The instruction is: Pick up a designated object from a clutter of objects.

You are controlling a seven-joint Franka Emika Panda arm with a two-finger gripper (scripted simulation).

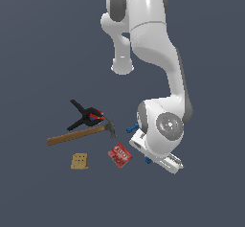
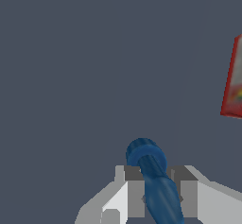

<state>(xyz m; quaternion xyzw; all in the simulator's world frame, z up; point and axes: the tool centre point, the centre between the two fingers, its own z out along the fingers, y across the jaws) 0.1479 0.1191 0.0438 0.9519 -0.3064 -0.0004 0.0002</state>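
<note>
— How is the lump looking?
— Tiny blue lump (image 1: 147, 160) is peeking out, half hidden, right of the red packet (image 1: 119, 155).
— Pincer?
— My gripper (image 2: 158, 191) is straddling the blue rod-like piece (image 2: 150, 168); whether it's pinching, I cannot tell. Open floor is lying beyond.

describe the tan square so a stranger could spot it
Find the white robot arm, then the wooden-handled hammer lying to the exterior view's left of it. The tan square lies below its handle in that view, left of the red packet; it alone is pale and dotted like a cracker.
</note>
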